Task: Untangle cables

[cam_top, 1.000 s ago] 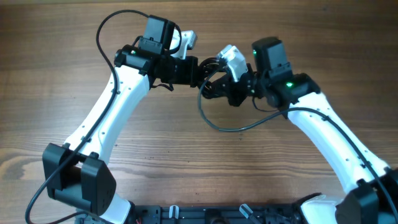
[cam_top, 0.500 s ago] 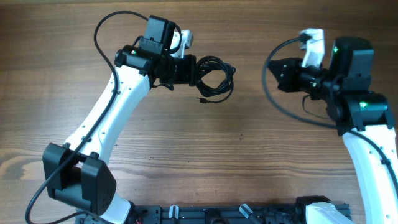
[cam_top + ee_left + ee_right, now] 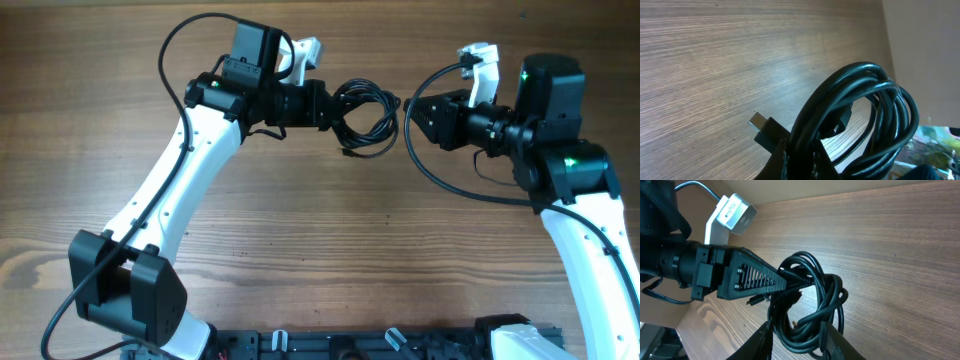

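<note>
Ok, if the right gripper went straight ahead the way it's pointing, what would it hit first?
Most likely the coiled black cable held in the left gripper. It hangs directly ahead of the open right gripper, though exact depth is hard to judge.

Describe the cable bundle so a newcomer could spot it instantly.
Above the wooden table, look top-centre in the overhead view, between the left arm and right arm. The cable bundle is clamped in the left gripper. It is a many-looped black coil with a small plug sticking out, unlike the single thin wire curving nearby.
</note>
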`<action>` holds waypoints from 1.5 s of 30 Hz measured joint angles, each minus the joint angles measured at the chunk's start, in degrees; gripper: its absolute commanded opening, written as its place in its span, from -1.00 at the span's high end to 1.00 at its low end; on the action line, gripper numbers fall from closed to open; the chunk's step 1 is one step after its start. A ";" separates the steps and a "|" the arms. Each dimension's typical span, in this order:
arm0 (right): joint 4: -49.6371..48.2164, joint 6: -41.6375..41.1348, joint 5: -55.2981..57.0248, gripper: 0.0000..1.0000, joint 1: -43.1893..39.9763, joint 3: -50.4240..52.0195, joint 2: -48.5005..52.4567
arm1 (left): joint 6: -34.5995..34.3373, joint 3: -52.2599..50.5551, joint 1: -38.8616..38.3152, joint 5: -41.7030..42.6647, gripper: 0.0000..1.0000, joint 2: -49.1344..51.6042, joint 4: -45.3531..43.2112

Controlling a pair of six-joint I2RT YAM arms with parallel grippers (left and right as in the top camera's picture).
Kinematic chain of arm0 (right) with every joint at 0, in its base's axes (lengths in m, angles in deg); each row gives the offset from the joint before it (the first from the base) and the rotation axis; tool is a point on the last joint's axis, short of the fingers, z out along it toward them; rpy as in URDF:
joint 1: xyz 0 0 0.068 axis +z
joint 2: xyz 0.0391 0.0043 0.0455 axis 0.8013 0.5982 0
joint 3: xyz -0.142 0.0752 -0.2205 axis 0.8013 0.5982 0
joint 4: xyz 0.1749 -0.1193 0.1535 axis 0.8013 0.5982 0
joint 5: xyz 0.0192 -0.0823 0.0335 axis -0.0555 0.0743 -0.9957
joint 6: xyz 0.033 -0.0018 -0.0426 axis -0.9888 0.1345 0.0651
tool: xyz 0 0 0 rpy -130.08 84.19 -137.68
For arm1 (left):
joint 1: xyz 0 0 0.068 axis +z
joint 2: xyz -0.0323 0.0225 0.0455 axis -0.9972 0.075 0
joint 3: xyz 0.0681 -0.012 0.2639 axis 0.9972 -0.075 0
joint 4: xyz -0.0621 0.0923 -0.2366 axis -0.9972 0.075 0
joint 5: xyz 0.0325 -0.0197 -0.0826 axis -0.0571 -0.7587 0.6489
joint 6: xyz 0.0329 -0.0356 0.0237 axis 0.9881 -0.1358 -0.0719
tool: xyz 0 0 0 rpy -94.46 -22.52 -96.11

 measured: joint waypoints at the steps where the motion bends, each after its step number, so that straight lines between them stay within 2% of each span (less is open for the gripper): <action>1: 0.00 0.00 -0.17 0.28 -0.02 0.00 0.00 | -0.02 0.00 0.00 0.22 0.92 0.00 -0.02; 4: 0.17 -0.17 -0.70 0.14 0.00 0.00 0.00 | -1.11 0.00 0.00 0.57 0.92 0.00 -1.18; 7: 0.50 0.59 -1.31 0.14 0.66 0.00 0.00 | -1.88 0.00 0.00 0.79 0.92 0.00 -3.58; 14: 1.38 16.61 -1.68 0.19 8.46 0.00 1.40 | 5.75 0.00 0.00 -2.36 0.92 0.00 -5.14; 22: 0.31 27.96 3.56 0.30 14.84 0.00 10.82 | 11.91 0.00 0.00 -3.63 0.92 0.00 -1.77; 31: -2.69 30.25 7.96 0.31 17.29 0.00 12.90 | 12.57 0.00 0.00 -4.70 0.92 0.00 1.36; 42: -1.79 29.16 7.91 0.77 17.29 0.00 16.94 | 13.22 -0.09 0.00 -6.01 0.92 0.17 2.78; 45: -1.62 27.69 7.26 0.78 17.29 0.00 16.94 | 13.16 -0.09 0.00 -6.01 0.92 0.17 2.75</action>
